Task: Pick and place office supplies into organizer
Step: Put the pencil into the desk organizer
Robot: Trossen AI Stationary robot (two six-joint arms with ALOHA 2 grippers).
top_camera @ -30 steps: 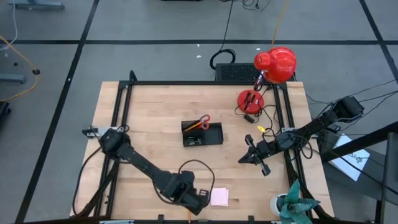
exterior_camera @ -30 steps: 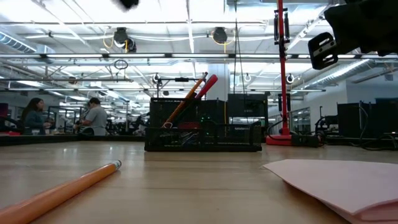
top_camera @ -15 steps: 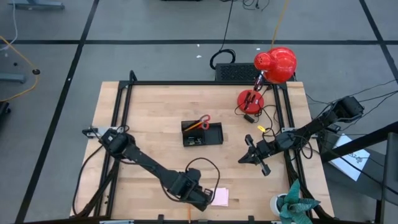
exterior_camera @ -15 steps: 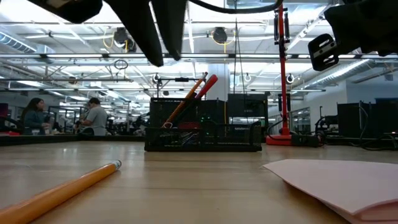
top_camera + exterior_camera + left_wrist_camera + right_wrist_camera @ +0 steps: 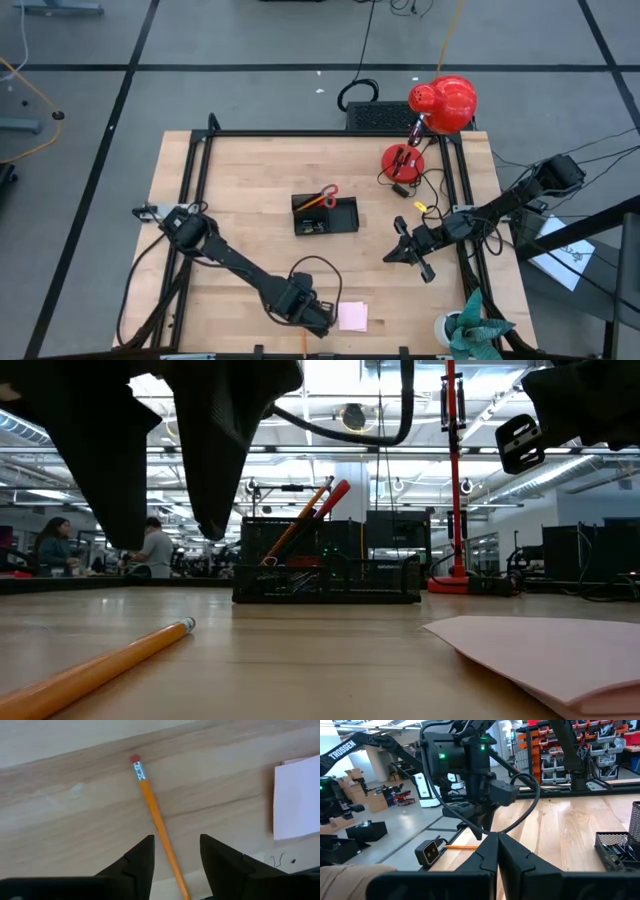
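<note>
1. Down at the near edge of the table (image 5: 250, 180), the left gripper (image 5: 318, 322) hangs low over the wood, its jaws spread apart and holding nothing.
2. In the left wrist view the two dark fingers (image 5: 137, 862) stand on either side of an orange pencil (image 5: 159, 826), which lies flat on the boards and runs between them; whether they touch it cannot be told.
3. The pencil's eraser end points away from the gripper, and its other end passes out of sight under the fingers.
4. Just beside that gripper lies the pale pink pad of sticky notes (image 5: 352, 316), flat on the table and apart from the pencil.
5. In the low view the pencil (image 5: 95, 670) slants across the foreground, with the pad (image 5: 545, 650) off to the other side.
6. The black organizer (image 5: 325, 215) sits near the middle of the table, well apart from both arms.
7. Red-handled scissors (image 5: 328, 193) and another orange pencil (image 5: 295, 523) lean out of its taller section.
8. The right gripper (image 5: 392, 254) waits at the right side of the table, fingers (image 5: 512, 857) pressed together with nothing between them.
9. A red lamp (image 5: 442, 103) stands at the far right corner, and a green plant (image 5: 470, 325) at the near right corner.
10. Beyond the table, in the low view, two people (image 5: 150, 550) are far off in the room.
</note>
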